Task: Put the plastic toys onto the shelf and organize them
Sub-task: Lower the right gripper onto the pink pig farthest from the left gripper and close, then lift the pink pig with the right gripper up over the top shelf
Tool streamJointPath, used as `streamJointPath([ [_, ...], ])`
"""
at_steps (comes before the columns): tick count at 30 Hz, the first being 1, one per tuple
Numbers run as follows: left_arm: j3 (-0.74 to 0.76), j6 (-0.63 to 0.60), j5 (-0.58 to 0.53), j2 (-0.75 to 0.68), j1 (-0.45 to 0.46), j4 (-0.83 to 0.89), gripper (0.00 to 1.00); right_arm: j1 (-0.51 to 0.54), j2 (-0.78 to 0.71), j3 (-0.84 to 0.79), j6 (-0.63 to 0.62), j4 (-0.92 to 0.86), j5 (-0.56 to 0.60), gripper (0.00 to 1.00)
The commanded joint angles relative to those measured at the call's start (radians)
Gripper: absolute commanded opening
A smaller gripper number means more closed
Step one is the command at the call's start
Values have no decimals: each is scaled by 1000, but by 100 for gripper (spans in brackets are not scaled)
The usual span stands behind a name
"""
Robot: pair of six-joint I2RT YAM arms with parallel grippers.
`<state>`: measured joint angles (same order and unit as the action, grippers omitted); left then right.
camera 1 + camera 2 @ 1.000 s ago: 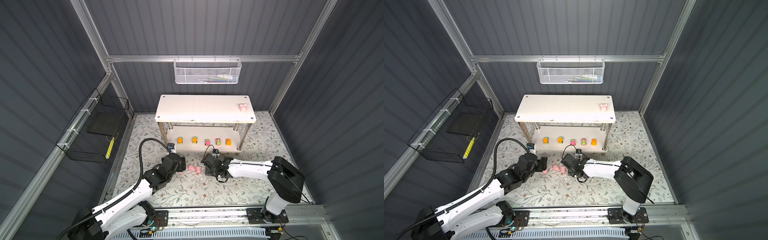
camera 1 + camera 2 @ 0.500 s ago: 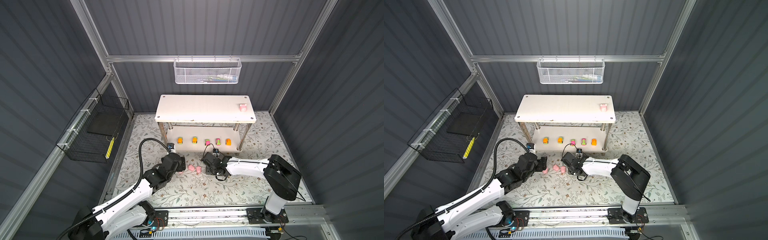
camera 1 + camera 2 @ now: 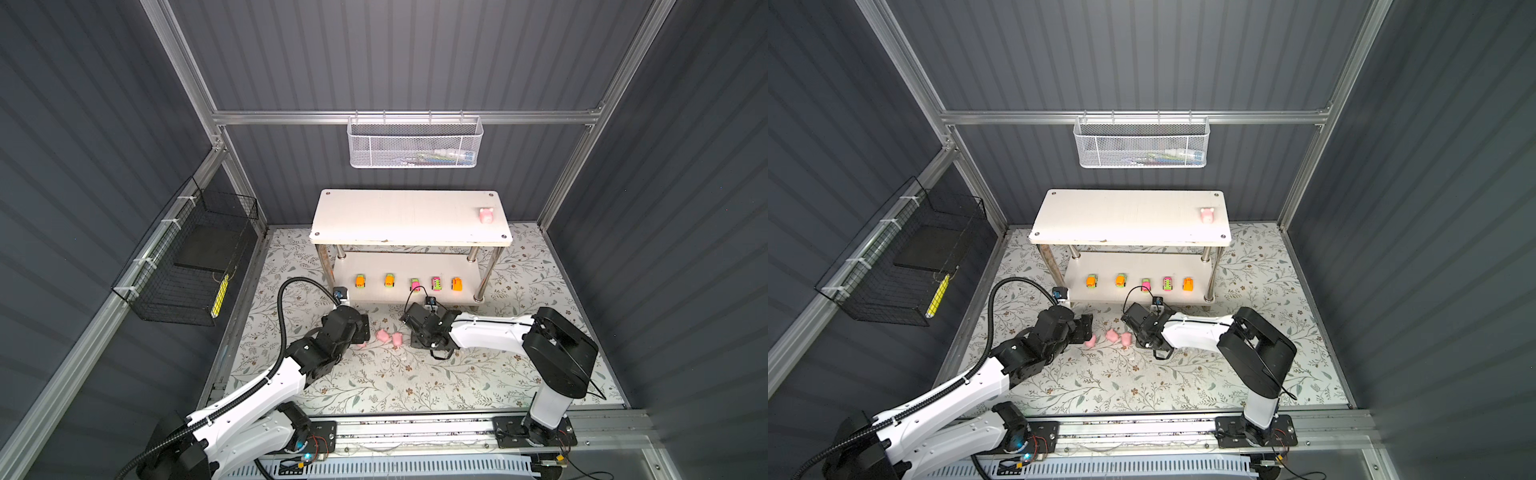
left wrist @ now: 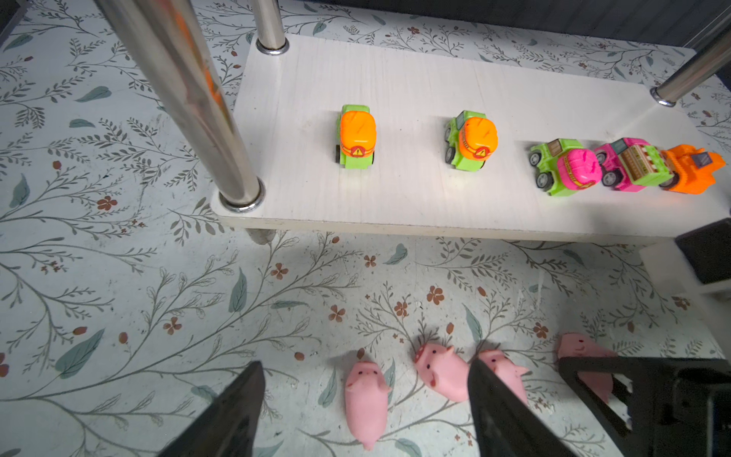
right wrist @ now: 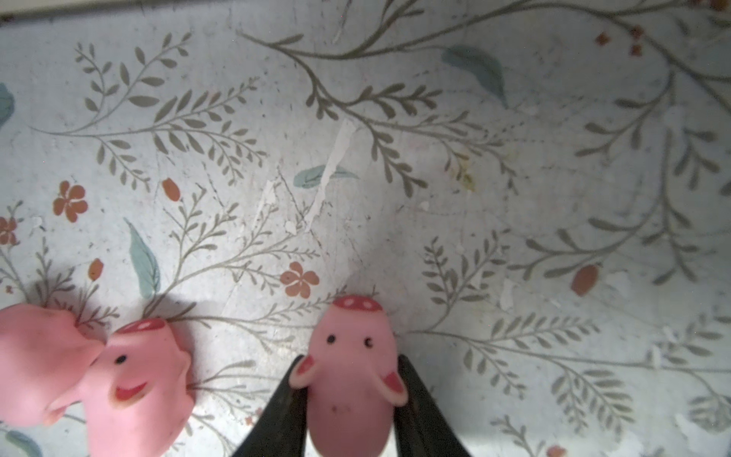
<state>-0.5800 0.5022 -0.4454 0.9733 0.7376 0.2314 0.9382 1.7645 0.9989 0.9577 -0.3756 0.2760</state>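
Five little cars (image 4: 358, 136) stand in a row on the shelf's lower board (image 3: 399, 291), and one pink pig (image 3: 485, 215) sits on the top board (image 3: 399, 216) at the right. My right gripper (image 5: 351, 368) is shut on another pink pig (image 5: 352, 336), low over the floral mat. Two loose pigs (image 5: 138, 380) lie just beside it, touching each other. My left gripper (image 4: 364, 368) is open, its fingers (image 4: 237, 411) well above a pig (image 4: 366, 399) that lies on the mat. In both top views the grippers (image 3: 361, 328) (image 3: 1142, 328) face each other in front of the shelf.
A shiny metal leg (image 4: 190, 99) of the shelf stands close to the left gripper. A white mesh basket (image 3: 415, 143) hangs on the back wall and a black wire basket (image 3: 187, 262) on the left wall.
The right gripper's jaws have closed onto the pig between them. The left arm has stayed where it was.
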Motion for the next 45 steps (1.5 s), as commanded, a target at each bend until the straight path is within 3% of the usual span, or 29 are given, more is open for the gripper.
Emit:
streamJointPath([
  [1,9,6,3,-8,-6,5,81,-4,7,21,-13,-47,8,35],
  [7,12,1,10,-10,-15,3,81,8,-50,4,-34,-95,5,31],
  [14,15,-4,27,-7,-34,-4,81,42,-216,-55,-80,-188,-62,29],
  [24,26,-14,46,-7,-62,-19,81,109,-496,95,-149,-622,-73,31],
  [30,32,-24,60,-4,-76,-29,81,109,-589,334,-185,-836,-29,32],
  [39,22,-29,96,18,-89,-37,81,82,-448,813,-313,-1077,113,30],
  [45,22,-34,133,34,-92,-53,82,-38,-327,1096,-455,-1119,161,30],
])
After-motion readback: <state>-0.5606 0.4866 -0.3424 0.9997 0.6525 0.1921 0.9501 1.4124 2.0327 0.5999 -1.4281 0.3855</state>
